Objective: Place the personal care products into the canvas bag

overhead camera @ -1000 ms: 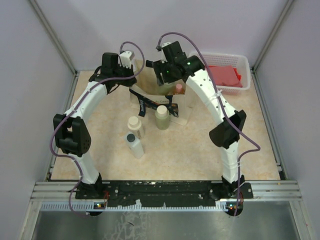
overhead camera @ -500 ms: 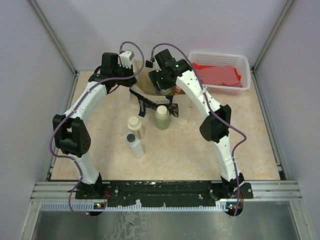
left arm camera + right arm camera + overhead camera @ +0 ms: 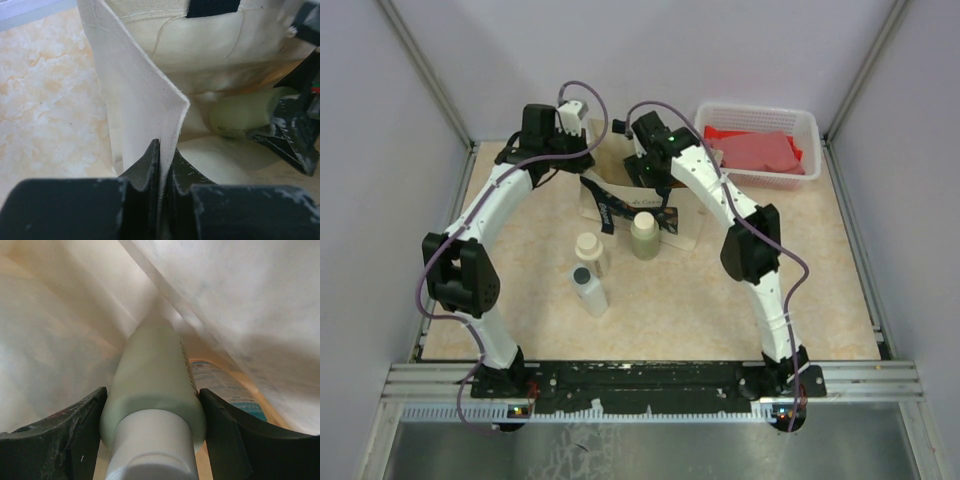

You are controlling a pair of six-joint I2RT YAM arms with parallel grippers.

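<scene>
The olive-green bottle is down inside the canvas bag, gripped around its shoulder just above the cream cap. The right claw is clamped on it, one dark finger pressing at the bottle's 9 o'clock and the other at its 3 o'clock. In the right wrist view, pale canvas folds close in on every side. A second container with a pale blue-green label lies touching the bottle at about 4 o'clock; I can't tell which product it is.

From the left wrist view the same green bottle looks sideways but hangs fairly upright in the bag, with the right claw's black fingers around it at 3 o'clock. The left claw is pinched tight on the bag's upright canvas edge at the mouth, its fingers together with only the cloth between them.

From overhead, the bag sits on the far part of the bench, at about 12 o'clock from its middle, and both arms reach into or onto it. Three products stand outside it, toward 6 o'clock. A second olive-green bottle is just beside the bag's near edge. A beige bottle is near it at 8 o'clock. A white bottle with a dark cap is just beside the beige one at 6 o'clock.

A white basket with red contents sits at 2 o'clock from the bag, against the far right corner.
</scene>
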